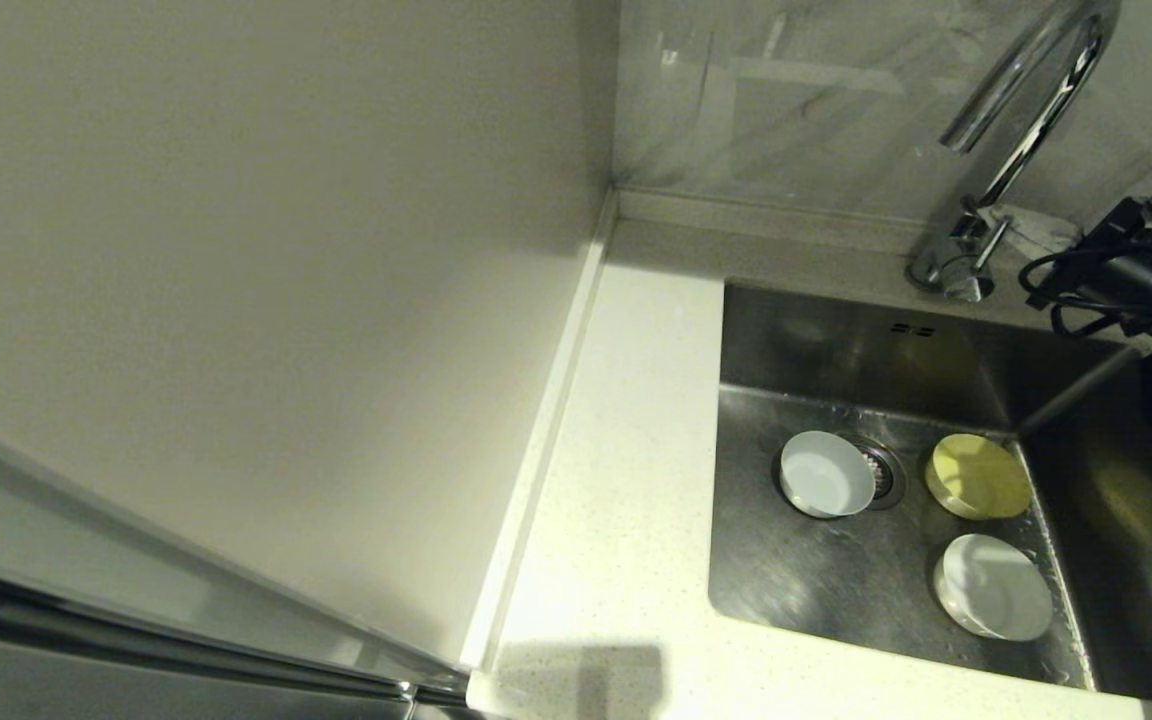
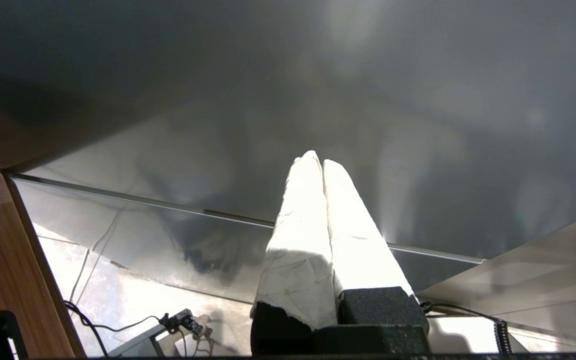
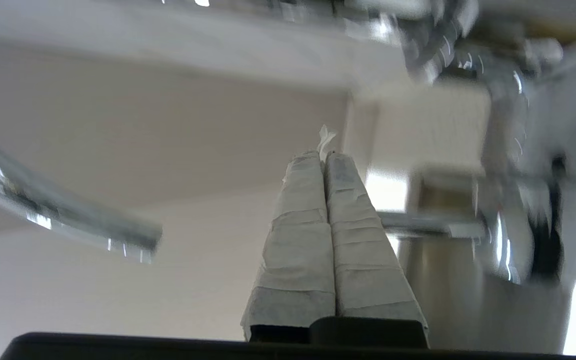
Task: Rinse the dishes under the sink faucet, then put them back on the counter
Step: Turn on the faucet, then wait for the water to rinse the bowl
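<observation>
Dishes sit in your sink (image 1: pixel 766 570), well below and apart from your right claw (image 3: pixel 324 156), which is pressed closed on nothing beside the faucet (image 1: pixel 1021 110): pale bluish bowl (image 1: pixel 826 474) over the drain strainer (image 1: pixel 881 472), yellow bowl (image 1: pixel 978 477) beside it, white bowl (image 1: pixel 996 586) nearer you. Your surface (image 1: pixel 626 500) lies left. Left claw (image 2: pixel 322 162) is parked, closed.

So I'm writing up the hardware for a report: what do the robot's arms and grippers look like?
Both grippers have two long tapering fingers wrapped in pale, creased tape on black bases: the left gripper and the right gripper, which has a loose tape scrap at the tip. The right arm is black with looped black cables.
</observation>
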Tool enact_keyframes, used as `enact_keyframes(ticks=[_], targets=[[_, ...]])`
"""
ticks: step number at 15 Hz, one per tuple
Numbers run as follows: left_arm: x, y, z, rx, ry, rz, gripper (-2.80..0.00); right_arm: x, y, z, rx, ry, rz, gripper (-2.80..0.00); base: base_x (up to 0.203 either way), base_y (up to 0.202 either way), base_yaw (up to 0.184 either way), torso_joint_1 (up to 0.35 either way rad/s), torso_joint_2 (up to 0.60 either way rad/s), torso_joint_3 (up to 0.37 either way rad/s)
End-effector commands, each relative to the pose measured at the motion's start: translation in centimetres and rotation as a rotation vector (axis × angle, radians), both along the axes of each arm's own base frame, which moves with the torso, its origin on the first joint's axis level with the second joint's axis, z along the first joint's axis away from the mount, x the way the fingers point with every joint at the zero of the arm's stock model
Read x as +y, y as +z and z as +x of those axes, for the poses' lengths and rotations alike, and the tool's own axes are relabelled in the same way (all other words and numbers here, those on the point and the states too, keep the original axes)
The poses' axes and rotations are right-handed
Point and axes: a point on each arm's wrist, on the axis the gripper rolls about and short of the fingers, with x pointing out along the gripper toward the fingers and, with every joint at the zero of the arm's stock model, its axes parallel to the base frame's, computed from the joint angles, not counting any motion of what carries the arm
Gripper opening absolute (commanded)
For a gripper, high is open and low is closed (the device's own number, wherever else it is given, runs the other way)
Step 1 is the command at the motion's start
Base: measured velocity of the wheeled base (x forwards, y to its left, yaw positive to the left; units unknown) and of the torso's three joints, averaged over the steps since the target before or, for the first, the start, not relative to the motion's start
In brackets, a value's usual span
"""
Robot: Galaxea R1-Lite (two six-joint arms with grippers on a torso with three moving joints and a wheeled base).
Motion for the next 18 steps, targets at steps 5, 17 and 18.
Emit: enact_keyframes(ticks=[5, 17, 18], targets=[[0.0, -0.1, 0.0, 0.003, 0.0, 0.0, -2.8, -3.3, -0.8, -2.8, 0.096, 0.062, -0.076, -2.8, 0.0, 0.0, 0.0, 0.0, 0.0, 0.0], [0.0, -0.1, 0.0, 0.003, 0.0, 0.0, -2.8, -4.9, 9.7, -16.4, 0.054, -0.119, -0.178, -2.8, 0.0, 0.0, 0.0, 0.0, 0.0, 0.0], [0.0, -0.1, 0.0, 0.003, 0.0, 0.0, -2.8, -4.9, 10.9, -18.5, 0.106, -0.134, -0.165, -2.8, 0.0, 0.0, 0.0, 0.0, 0.0, 0.0]])
